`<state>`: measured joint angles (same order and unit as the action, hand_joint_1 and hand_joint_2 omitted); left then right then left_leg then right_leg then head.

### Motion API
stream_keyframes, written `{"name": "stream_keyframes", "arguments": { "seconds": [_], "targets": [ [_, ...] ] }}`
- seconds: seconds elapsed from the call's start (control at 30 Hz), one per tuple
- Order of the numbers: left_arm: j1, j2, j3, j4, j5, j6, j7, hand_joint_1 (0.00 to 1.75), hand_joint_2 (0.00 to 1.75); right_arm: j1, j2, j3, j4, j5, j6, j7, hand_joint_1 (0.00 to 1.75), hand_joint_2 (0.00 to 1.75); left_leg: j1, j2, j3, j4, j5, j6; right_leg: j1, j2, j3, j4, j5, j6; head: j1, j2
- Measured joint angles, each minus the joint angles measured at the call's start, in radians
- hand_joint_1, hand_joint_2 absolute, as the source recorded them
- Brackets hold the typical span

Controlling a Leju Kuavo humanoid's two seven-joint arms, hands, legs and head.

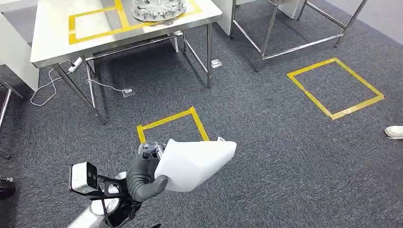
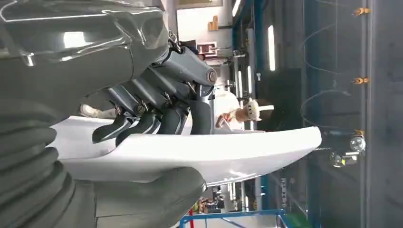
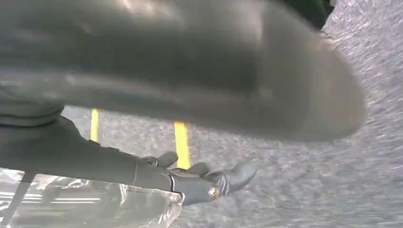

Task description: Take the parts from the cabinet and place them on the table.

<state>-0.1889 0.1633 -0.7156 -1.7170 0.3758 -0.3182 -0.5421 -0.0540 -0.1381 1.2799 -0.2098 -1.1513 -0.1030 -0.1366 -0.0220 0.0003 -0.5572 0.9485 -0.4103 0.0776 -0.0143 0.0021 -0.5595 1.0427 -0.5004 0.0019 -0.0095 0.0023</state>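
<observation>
Grey carpet (image 1: pixel 266 142) separates me from the tabletop (image 1: pixel 52 33); my left hand (image 1: pixel 142 178) clamps the white part (image 1: pixel 195 161) for carrying. Right hand (image 3: pixel 209 183): open and empty.

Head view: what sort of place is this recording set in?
Probably a factory or industrial test hall: steel table bearing a round metal part, yellow tape squares on grey carpet, and the left hand carrying a white part.
</observation>
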Motion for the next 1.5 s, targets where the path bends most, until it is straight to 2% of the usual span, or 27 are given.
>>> {"name": "stream_keyframes", "arguments": {
  "seconds": [0.07,0.13,0.17,0.2,0.27,0.3,0.37,0.43,0.5,0.6,0.63,0.7,0.73,0.8,0.83,0.93,0.97,1.0,1.03,1.1,1.17,1.23,1.3,1.33,1.37,1.4,1.5],
  "targets": [
    [0.0,-0.003,0.0,0.0,0.0,0.002,0.0,1.75,1.75,-0.001,-0.003,0.002,0.0,0.001,0.0,0.0,0.0,0.0,0.001,0.001,0.012,0.0,-0.006,-0.004,-0.005,-0.001,-0.09,0.151,-0.047,0.0,0.001,0.0],
    [0.003,-0.002,-0.002,0.0,-0.001,0.002,0.0,1.75,1.75,0.0,-0.007,0.002,0.0,0.001,0.0,0.0,0.0,0.0,0.001,-0.003,0.018,0.002,-0.017,-0.007,-0.01,-0.001,-0.174,0.261,-0.064,0.011,0.0,0.0],
    [0.004,-0.002,-0.002,0.0,-0.001,0.002,0.0,1.75,1.75,0.002,-0.009,0.002,0.0,0.001,0.0,0.0,0.0,0.0,0.003,-0.006,0.023,0.004,-0.024,-0.011,-0.013,-0.001,-0.185,0.252,-0.046,0.022,0.001,0.0],
    [0.004,-0.001,-0.003,0.0,-0.001,0.002,0.0,1.75,1.75,0.003,-0.011,0.003,0.0,0.002,0.0,0.0,0.0,0.0,0.005,-0.009,0.032,0.008,-0.033,-0.016,-0.017,-0.002,-0.169,0.197,-0.007,0.037,0.0,0.0],
    [0.004,0.0,-0.003,0.0,-0.002,0.003,0.0,1.75,1.75,0.002,-0.013,0.003,0.0,0.002,0.0,0.0,0.0,0.0,0.012,-0.009,0.044,0.03,-0.062,-0.033,-0.027,-0.004,-0.094,0.008,0.089,0.067,0.0,0.0],
    [0.004,0.001,-0.003,0.0,-0.002,0.003,-0.001,1.75,1.75,0.004,-0.01,0.004,0.0,0.003,0.0,0.0,0.0,0.0,0.01,-0.008,0.037,0.041,-0.075,-0.041,-0.025,-0.01,-0.086,-0.007,0.095,0.06,0.003,0.0],
    [0.005,0.002,-0.002,-0.001,-0.005,0.003,-0.003,1.75,1.75,0.0,-0.008,0.005,0.0,0.003,0.001,0.002,0.0,0.0,0.002,-0.007,0.032,0.057,-0.098,-0.048,-0.023,-0.003,-0.079,-0.009,0.083,0.021,0.001,0.0],
    [0.005,0.003,-0.002,-0.001,-0.004,0.003,-0.003,1.75,1.75,0.0,-0.008,0.006,0.0,0.003,0.001,0.002,0.0,0.0,0.007,-0.006,0.034,0.061,-0.109,-0.051,-0.021,0.0,-0.078,-0.005,0.076,0.008,0.0,0.0],
    [0.005,0.004,-0.001,-0.003,-0.005,0.004,-0.003,1.75,1.75,0.0,-0.006,0.008,-0.001,0.004,0.001,0.002,0.0,0.0,0.013,-0.005,0.027,0.095,-0.132,-0.063,-0.023,0.002,-0.066,-0.008,0.068,-0.003,-0.004,0.0],
    [0.005,0.005,-0.001,-0.005,-0.004,0.004,-0.003,1.75,1.75,-0.001,-0.008,0.01,-0.001,0.005,0.001,0.002,0.0,0.0,0.022,-0.005,-0.109,0.317,-0.212,-0.079,-0.019,0.003,-0.057,-0.008,0.057,-0.015,-0.006,0.0],
    [0.005,0.007,-0.002,-0.005,-0.004,0.004,-0.003,1.75,1.75,0.0,-0.008,0.01,-0.001,0.005,0.001,0.002,0.0,0.0,0.024,-0.004,-0.154,0.374,-0.22,-0.079,-0.017,0.003,-0.054,-0.008,0.053,-0.016,-0.006,0.0],
    [0.005,0.008,-0.002,-0.005,-0.004,0.006,-0.003,1.75,1.75,0.001,-0.009,0.011,-0.001,0.006,0.001,0.002,0.0,0.0,0.024,-0.004,-0.176,0.359,-0.168,-0.071,-0.012,0.006,-0.042,-0.008,0.043,-0.016,-0.007,0.0],
    [0.005,0.009,-0.002,-0.005,-0.004,0.006,-0.003,1.75,1.75,0.001,-0.009,0.012,-0.001,0.007,0.001,0.002,0.0,0.0,0.022,-0.004,-0.153,0.287,-0.11,-0.059,-0.005,0.008,-0.032,-0.008,0.038,-0.016,-0.007,0.0],
    [0.004,0.01,-0.002,-0.007,-0.004,0.008,-0.003,1.75,1.75,0.0,-0.007,0.012,-0.001,0.009,0.001,0.002,0.0,0.0,0.006,-0.004,-0.087,0.12,-0.01,-0.019,0.0,0.009,-0.014,-0.014,0.029,-0.019,-0.006,0.0],
    [0.005,0.01,-0.001,-0.009,-0.003,0.01,-0.004,1.75,1.75,-0.002,0.006,0.013,-0.004,0.01,0.002,0.002,0.0,0.0,-0.006,-0.003,-0.072,0.088,-0.012,-0.003,0.008,0.01,-0.009,-0.013,0.023,-0.013,0.002,0.0],
    [0.001,0.012,-0.001,-0.01,-0.003,0.012,-0.004,1.75,1.75,-0.002,0.001,0.014,-0.005,0.01,0.004,0.002,0.0,0.0,-0.014,0.001,-0.071,0.077,-0.017,-0.002,-0.004,0.007,-0.008,-0.022,0.018,-0.002,-0.005,0.0],
    [0.001,0.012,0.0,-0.014,-0.003,0.013,-0.004,1.75,1.75,-0.005,-0.004,0.014,-0.005,0.011,0.004,0.002,0.0,0.0,-0.013,-0.001,-0.049,0.055,-0.014,0.002,0.002,0.006,0.0,-0.03,0.018,0.001,-0.006,0.0],
    [0.003,0.012,-0.001,-0.016,-0.003,0.012,-0.005,1.75,1.75,-0.003,-0.003,0.014,-0.005,0.011,0.004,0.002,0.0,0.0,-0.002,0.001,-0.026,0.028,0.0,-0.005,0.0,0.003,-0.006,-0.012,0.016,0.0,-0.003,0.0],
    [-0.001,0.01,-0.002,-0.016,-0.002,0.012,-0.006,1.75,1.75,-0.002,-0.004,0.014,-0.005,0.012,0.004,0.002,0.0,0.0,-0.002,0.0,-0.015,0.02,-0.002,0.0,0.0,0.003,-0.024,0.025,-0.002,-0.003,-0.003,0.0],
    [0.0,0.009,-0.002,-0.016,-0.002,0.013,-0.005,1.75,1.75,-0.002,-0.006,0.014,-0.005,0.013,0.004,0.002,0.0,0.0,-0.002,0.002,-0.009,0.022,-0.004,0.001,-0.004,0.003,-0.113,0.179,-0.055,-0.003,-0.003,0.0],
    [0.0,0.01,-0.004,-0.016,-0.002,0.012,-0.005,1.75,1.75,0.0,-0.008,0.015,-0.005,0.015,0.004,0.002,0.0,0.0,-0.001,-0.003,-0.008,0.024,-0.011,-0.002,-0.01,0.003,-0.188,0.276,-0.067,0.01,-0.002,0.0],
    [0.0,0.01,-0.006,-0.016,-0.002,0.012,-0.005,1.75,1.75,0.0,-0.013,0.016,-0.005,0.018,0.005,0.002,0.0,0.0,0.006,-0.015,-0.001,0.032,-0.024,-0.014,-0.022,0.002,-0.165,0.184,-0.003,0.042,-0.003,0.0],
    [0.0,0.01,-0.009,-0.016,-0.001,0.012,-0.006,1.75,1.75,0.001,-0.016,0.016,-0.005,0.021,0.005,0.002,0.0,0.0,0.014,-0.025,-0.001,0.061,-0.048,-0.034,-0.035,0.009,-0.091,0.01,0.075,0.072,-0.003,0.0],
    [0.001,0.011,-0.01,-0.015,0.0,0.012,-0.006,1.75,1.75,0.002,-0.012,0.018,-0.005,0.023,0.006,0.002,0.0,0.0,0.007,-0.028,-0.015,0.076,-0.063,-0.045,-0.029,0.022,-0.082,0.019,0.072,0.063,0.001,0.0],
    [0.0,0.011,-0.011,-0.016,-0.001,0.013,-0.005,1.75,1.75,0.003,-0.013,0.018,-0.005,0.024,0.006,0.002,0.0,0.0,0.009,-0.03,-0.02,0.092,-0.074,-0.048,-0.028,0.016,-0.084,0.014,0.069,0.039,-0.002,0.0],
    [0.0,0.011,-0.01,-0.016,0.001,0.012,-0.008,1.75,1.75,0.001,-0.014,0.019,-0.005,0.025,0.006,0.003,0.0,0.0,0.009,-0.032,-0.02,0.091,-0.075,-0.051,-0.026,0.012,-0.083,0.015,0.066,0.029,-0.003,0.0],
    [0.0,0.011,-0.01,-0.016,0.001,0.011,-0.008,1.75,1.75,-0.001,-0.008,0.019,-0.005,0.028,0.006,0.004,0.0,0.0,0.015,-0.03,-0.019,0.102,-0.086,-0.061,-0.029,0.002,-0.076,0.013,0.061,0.014,-0.005,0.0]
  ]
}}
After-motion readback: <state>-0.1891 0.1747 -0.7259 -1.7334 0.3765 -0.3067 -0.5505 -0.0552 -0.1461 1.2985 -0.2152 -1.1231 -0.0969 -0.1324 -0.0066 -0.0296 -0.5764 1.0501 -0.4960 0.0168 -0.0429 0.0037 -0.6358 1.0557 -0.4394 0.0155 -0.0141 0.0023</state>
